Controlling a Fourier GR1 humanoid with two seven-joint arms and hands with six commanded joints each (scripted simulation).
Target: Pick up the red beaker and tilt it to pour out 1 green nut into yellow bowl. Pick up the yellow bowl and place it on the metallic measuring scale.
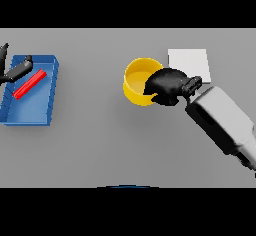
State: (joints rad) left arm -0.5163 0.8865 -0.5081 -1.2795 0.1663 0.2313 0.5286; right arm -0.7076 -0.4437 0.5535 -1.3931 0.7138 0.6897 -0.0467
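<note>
Gripping one yellow bowl [136, 80], right hand [167, 85] fingers curled on rim, left hand [15, 70] relaxed.

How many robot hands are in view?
2. The left hand shows at the left edge over the blue tray; the right hand is at the yellow bowl's right rim.

My right hand [167, 86] sits at the bowl [137, 77], mid-table; the scale [190, 62] lies behind it; the beaker [30, 84] lies in the tray [27, 112] at the left edge.

Grey table [100, 140]: blue tray [27, 105], yellow bowl [135, 77], scale [189, 60].
</note>
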